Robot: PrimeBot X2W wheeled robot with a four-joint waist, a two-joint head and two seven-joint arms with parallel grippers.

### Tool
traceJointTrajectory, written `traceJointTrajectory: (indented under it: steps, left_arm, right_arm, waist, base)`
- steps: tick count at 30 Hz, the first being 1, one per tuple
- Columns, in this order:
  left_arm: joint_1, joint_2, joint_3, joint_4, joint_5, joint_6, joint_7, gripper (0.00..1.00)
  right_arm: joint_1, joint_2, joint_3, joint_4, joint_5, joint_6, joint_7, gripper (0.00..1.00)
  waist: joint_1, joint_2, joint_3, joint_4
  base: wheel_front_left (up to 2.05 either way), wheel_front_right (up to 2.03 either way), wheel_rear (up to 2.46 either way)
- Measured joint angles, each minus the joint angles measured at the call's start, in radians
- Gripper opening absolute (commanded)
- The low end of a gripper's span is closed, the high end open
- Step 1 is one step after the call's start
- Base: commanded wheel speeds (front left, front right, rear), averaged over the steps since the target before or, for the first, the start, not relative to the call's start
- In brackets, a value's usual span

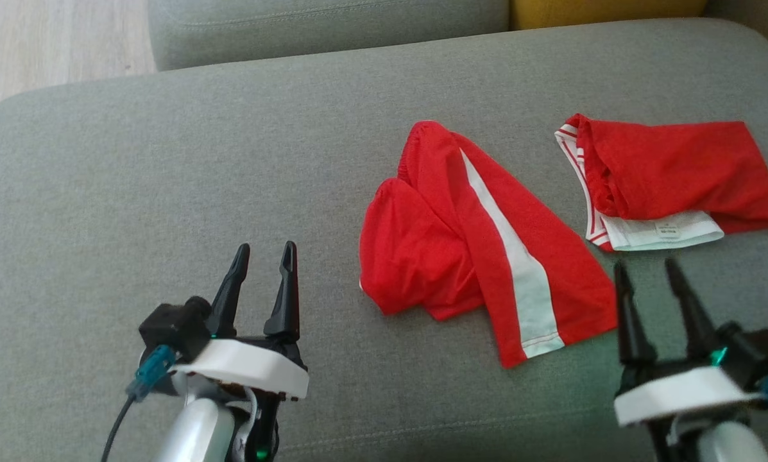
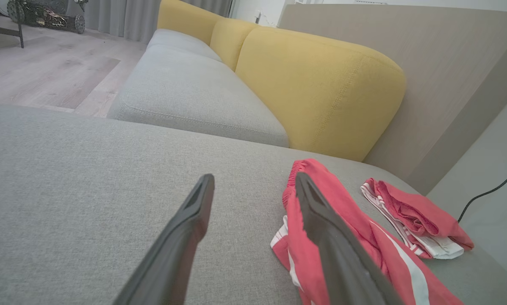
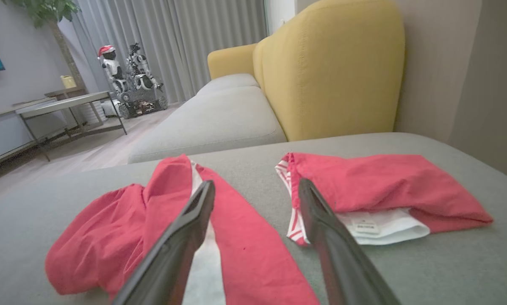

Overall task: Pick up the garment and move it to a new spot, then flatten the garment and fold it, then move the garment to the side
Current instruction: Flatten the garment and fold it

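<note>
Both grippers open, nothing held. The left gripper (image 1: pixel 266 246) hangs over bare grey seat cushion (image 1: pixel 133 167), apart from the cloth. The right gripper (image 1: pixel 645 263) has its jaws spread, just beside the striped garment's lower right corner and just short of the folded garment's near edge. It touches neither.

The striped garment (image 1: pixel 486 256) is red with a white side stripe. It lies rumpled, mid-cushion and right of centre, with one part bunched on its left.

Edges and room:
- There is a wide bare stretch of cushion left of the striped garment.
- The cushion's left corner rounds off toward the wood floor (image 1: pixel 50 38).
- The far edge meets a second seat cushion (image 2: pixel 185 93) and the yellow backrest (image 2: pixel 321 84).
- There is little free cushion on the right side.

In the way: the folded garment (image 1: pixel 679 170), red with white striped trim, sits near the right edge. Only a narrow strip of cushion separates it from the striped one.

Around:
- A black cable (image 2: pixel 486 195) runs along the pale wall right of the cushion.
- A low table (image 3: pixel 58 103), toy robots (image 3: pixel 130 80) and curtains (image 3: pixel 173 38) stand well apart across the room.

Writing: a white label (image 1: pixel 669 230) on the folded garment's white lining carries print too small to read.
</note>
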Motion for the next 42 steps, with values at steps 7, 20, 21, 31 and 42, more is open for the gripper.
traceJointTrajectory:
  steps: [7, 20, 21, 31, 42]
  left_arm:
    - [0.0, 0.0, -0.003, 0.0, -0.007, 0.0, 0.0, 1.0]
    - [-0.021, 0.0, -0.006, 0.004, -0.005, -0.001, 0.0, 1.0]
    - [-0.021, 0.0, -0.006, 0.004, -0.005, -0.001, 0.0, 1.0]
    - [-0.022, 0.0, -0.005, 0.006, -0.003, -0.001, 0.0, 1.0]
    - [-0.028, 0.0, -0.005, 0.011, 0.004, -0.001, 0.0, 1.0]
  right_arm:
    - [0.053, 0.008, 0.112, 0.094, -0.03, 0.0, 0.011, 1.0]
    - [-0.054, 0.02, 0.122, 0.337, -0.098, 0.0, -0.016, 1.0]
    - [-0.054, 0.02, 0.122, 0.337, -0.098, 0.0, -0.016, 1.0]
    - [-0.099, 0.026, 0.112, 0.445, -0.108, 0.0, -0.034, 1.0]
    - [-0.145, 0.03, 0.119, 0.512, -0.105, 0.0, -0.047, 0.98]
  waist:
    - [0.0, 0.0, 0.005, 0.015]
    - [0.0, 0.0, 0.041, 0.052]
    - [0.0, 0.0, 0.041, 0.052]
    - [0.0, 0.0, 0.058, 0.075]
    - [0.0, 0.0, 0.066, 0.082]
  base:
    - [0.0, 0.0, 0.0]
    - [0.0, 0.0, 0.0]
    - [0.0, 0.0, 0.0]
    - [0.0, 0.0, 0.0]
    - [0.0, 0.0, 0.0]
